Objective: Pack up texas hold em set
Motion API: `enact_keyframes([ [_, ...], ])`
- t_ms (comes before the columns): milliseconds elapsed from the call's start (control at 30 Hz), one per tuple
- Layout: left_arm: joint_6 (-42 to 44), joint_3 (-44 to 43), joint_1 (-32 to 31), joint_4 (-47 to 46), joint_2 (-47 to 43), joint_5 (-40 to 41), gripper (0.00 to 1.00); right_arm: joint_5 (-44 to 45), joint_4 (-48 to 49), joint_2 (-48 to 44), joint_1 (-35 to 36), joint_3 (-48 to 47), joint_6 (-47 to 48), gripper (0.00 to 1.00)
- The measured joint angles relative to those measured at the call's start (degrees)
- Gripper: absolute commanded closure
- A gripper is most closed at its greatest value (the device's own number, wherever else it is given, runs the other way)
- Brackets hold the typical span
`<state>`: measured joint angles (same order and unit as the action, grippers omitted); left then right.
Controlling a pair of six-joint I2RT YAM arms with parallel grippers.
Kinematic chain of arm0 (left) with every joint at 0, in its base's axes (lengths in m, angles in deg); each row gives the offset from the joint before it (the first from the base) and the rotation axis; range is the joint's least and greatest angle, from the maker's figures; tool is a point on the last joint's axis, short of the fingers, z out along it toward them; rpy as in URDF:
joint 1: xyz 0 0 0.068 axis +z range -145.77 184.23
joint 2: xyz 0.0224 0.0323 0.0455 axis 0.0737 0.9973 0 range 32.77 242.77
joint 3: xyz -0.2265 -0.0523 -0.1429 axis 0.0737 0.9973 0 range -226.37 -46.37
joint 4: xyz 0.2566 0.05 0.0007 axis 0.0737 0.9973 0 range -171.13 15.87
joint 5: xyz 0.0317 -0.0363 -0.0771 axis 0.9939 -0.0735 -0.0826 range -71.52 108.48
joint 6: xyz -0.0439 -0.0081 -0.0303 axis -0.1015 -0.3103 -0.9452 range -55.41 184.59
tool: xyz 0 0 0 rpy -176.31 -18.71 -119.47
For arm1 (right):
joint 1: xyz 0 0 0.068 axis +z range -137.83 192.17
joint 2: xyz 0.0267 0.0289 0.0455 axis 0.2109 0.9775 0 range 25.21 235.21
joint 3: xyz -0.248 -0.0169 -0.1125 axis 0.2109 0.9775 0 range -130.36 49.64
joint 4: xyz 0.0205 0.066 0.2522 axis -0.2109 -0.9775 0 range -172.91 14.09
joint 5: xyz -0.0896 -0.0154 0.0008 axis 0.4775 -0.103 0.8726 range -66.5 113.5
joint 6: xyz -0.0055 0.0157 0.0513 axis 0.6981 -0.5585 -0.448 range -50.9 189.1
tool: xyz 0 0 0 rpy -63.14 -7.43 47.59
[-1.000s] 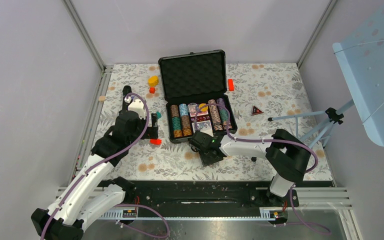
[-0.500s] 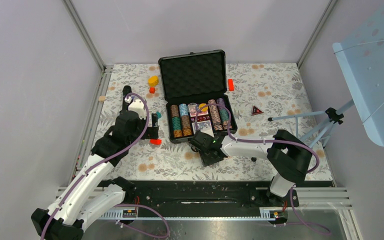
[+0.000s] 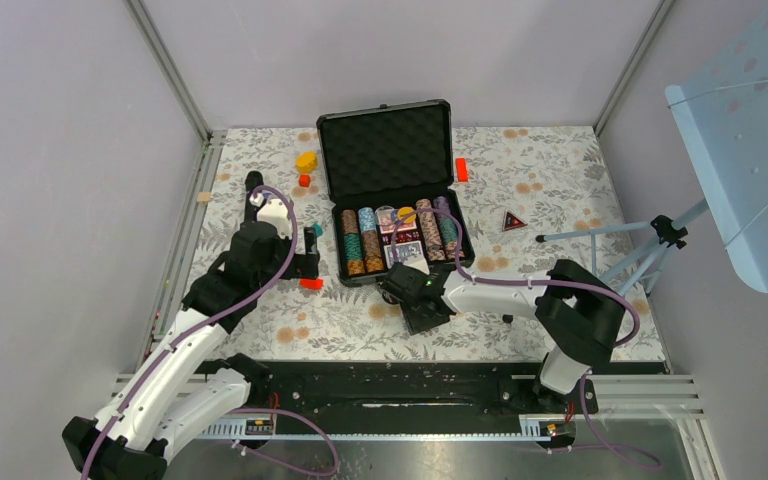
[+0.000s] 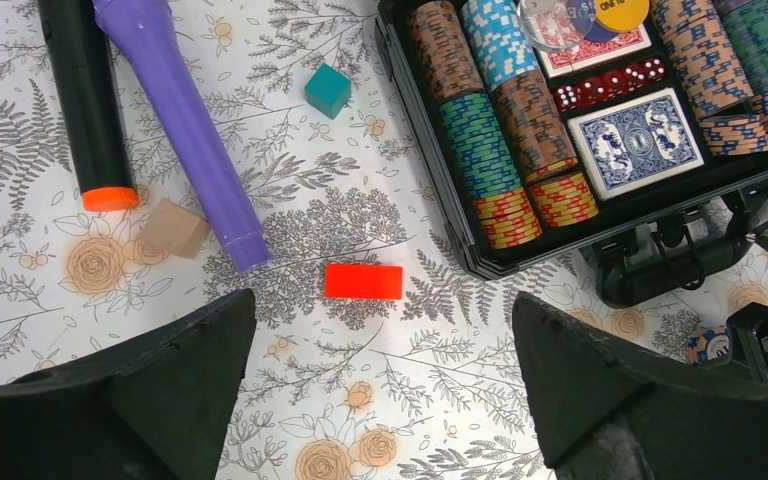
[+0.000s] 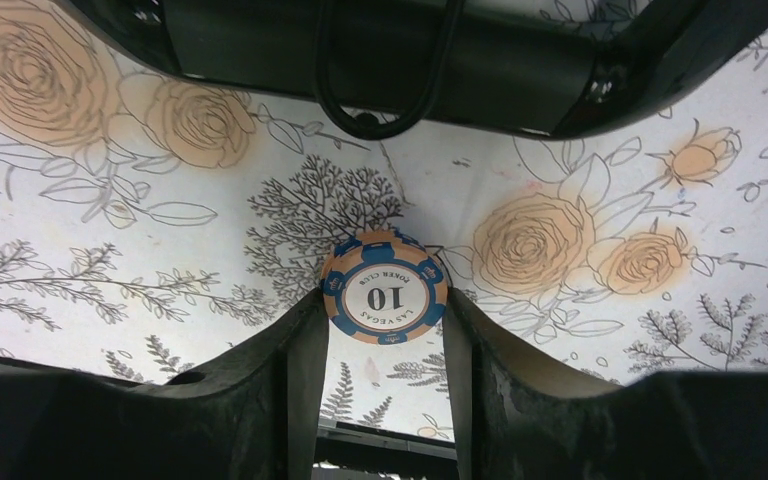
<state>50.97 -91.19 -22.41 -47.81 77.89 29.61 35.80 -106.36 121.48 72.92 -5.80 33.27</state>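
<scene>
Floral table (image 5: 110, 250), chip (image 5: 385, 298) gripped in right hand (image 5: 384, 312)

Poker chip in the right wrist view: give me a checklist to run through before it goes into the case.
1. Poker chip pinched between the right jaws: ok.
2. Chip lifted off the table: cannot tell.
3. Case lid open: ok.
4. Level path ahead free: not ok, the case handle and front wall stand in the way.
5. Free room in the chip rows: cannot tell.
6. Left jaws open, apart from the case: ok.
</scene>
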Motion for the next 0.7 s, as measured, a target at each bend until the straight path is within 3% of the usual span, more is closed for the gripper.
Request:
enact_keyframes([
  [700, -4.94, -0.02, 0.22, -0.52, -1.16, -4.11, 0.01, 0.04, -3.61, -4.22, -0.09, 0.0, 0.66, 1.0],
])
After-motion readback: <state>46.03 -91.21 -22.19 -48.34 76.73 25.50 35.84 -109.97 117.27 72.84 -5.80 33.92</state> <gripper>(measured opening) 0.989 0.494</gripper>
